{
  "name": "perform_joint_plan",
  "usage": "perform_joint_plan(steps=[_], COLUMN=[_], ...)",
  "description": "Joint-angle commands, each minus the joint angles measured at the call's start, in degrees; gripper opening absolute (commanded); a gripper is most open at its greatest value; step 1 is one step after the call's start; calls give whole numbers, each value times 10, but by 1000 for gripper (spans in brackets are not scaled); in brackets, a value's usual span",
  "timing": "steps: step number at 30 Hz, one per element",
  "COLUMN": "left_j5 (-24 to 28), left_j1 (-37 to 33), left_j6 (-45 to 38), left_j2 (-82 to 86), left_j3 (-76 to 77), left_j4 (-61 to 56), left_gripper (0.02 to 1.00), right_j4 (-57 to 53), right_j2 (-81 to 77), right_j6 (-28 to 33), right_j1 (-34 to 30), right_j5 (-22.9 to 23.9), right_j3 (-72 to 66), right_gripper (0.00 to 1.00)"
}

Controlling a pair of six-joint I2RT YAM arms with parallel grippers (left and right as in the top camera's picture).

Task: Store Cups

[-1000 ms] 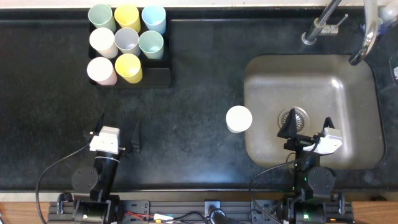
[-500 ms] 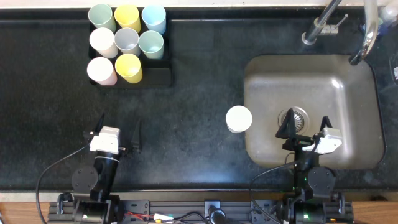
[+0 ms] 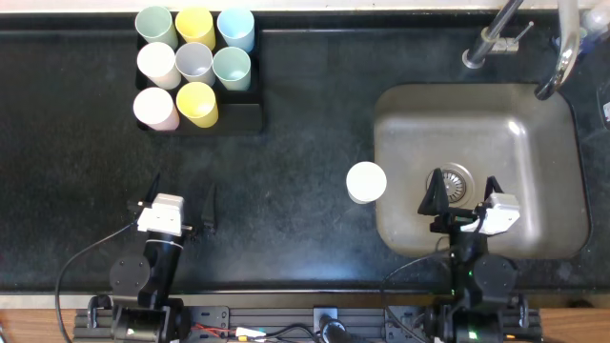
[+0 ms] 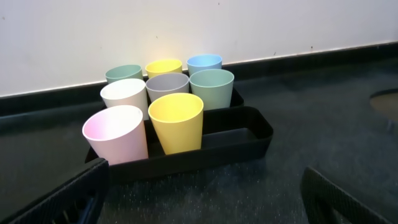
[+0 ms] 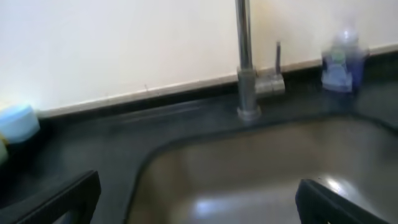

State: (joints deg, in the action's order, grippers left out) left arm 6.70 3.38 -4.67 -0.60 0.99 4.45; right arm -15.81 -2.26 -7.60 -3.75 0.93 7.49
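Note:
A black tray (image 3: 243,116) at the back left of the counter holds several upright pastel cups (image 3: 195,67); its front right slot is free (image 4: 239,134). A lone white cup (image 3: 366,182) stands on the counter by the sink's left rim. My left gripper (image 3: 179,200) sits open near the front of the counter, facing the tray (image 4: 261,127) and its cups (image 4: 177,121). My right gripper (image 3: 461,193) is open over the front of the sink (image 3: 534,105), to the right of the white cup.
A steel sink (image 5: 261,180) fills the right side, with a tap (image 3: 498,33) behind it. A blue bottle (image 5: 339,62) stands at the back right by the wall. A light blue cup (image 5: 17,121) shows at the edge of the right wrist view.
My right gripper has swung slightly to the left, toward the white cup. The left arm and the cups have not moved.

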Motion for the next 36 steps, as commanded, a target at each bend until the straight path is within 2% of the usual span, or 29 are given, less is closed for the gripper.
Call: perform_joint_plan(steps=[1, 6, 8, 10, 13, 18, 20, 24, 29, 36], left_j5=[6, 6, 6, 6, 6, 6, 6, 6, 6, 6], left_j1=[1, 1, 1, 1, 1, 1, 1, 1, 1, 1], left_j6=[4, 4, 4, 4, 4, 4, 4, 4, 4, 4], left_j2=[4, 4, 4, 4, 4, 4, 4, 4, 4, 4], left_j3=[-5, -5, -5, -5, -5, -5, -5, -5, -5, -5], left_j4=[-3, -3, -3, -3, -3, -3, -3, -3, -3, -3], left_gripper=[998, 998, 998, 998, 998, 998, 998, 998, 998, 998], right_j4=[-140, -372, -449, -520, -603, -627, -623, -606, -591, -567], right_j2=[-86, -315, -409, -493, -598, -708, -735, -778, -811, -841], right_j6=[31, 72, 92, 96, 119, 143, 146, 186, 238, 246], right_j1=[0, 2, 16, 41, 96, 190, 204, 206, 206, 205], right_j5=[31, 113, 158, 183, 191, 189, 175, 76, -9, -42], right_j3=[200, 429, 506, 566, 622, 637, 637, 637, 637, 637], right_gripper=[998, 998, 996, 996, 998, 998, 998, 998, 996, 998])
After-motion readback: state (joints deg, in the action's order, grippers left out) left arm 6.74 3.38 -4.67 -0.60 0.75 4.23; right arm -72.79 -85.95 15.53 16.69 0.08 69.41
